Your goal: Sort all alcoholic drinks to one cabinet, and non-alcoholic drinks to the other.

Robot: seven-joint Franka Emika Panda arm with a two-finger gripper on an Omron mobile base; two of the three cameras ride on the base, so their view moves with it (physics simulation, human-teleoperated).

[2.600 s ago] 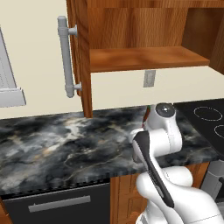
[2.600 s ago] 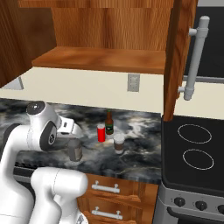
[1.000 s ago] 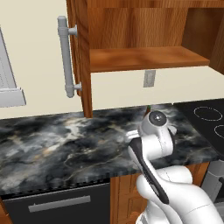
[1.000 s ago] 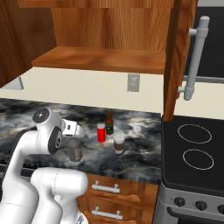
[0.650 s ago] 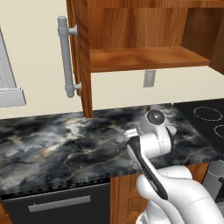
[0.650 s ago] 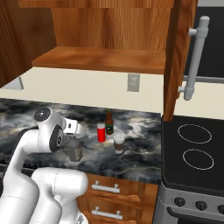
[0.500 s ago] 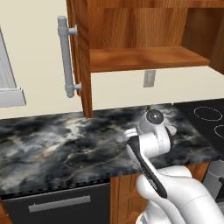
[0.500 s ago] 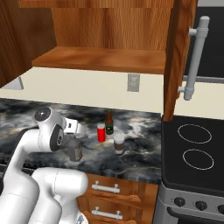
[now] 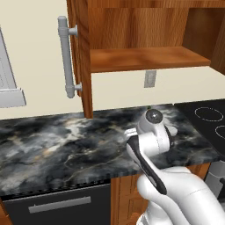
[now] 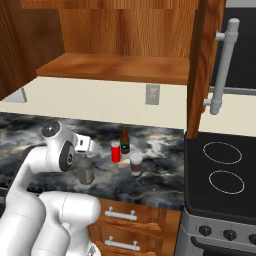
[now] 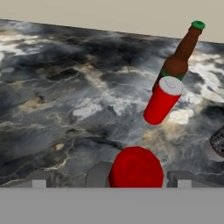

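Between wide-set fingertips (image 11: pixel 38 183) | grey bottle's red cap (image 11: pixel 136 167) | untouched

flat, even rendered light; sharp focus throughout, faint soft shadows, no glare or blur.

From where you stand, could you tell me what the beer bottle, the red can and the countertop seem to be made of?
Beer bottle: probably brown glass, glossy, with a green cap.
Red can: likely painted metal, with a pale flat top.
Countertop: looks like polished dark marble, with white and tan veins.
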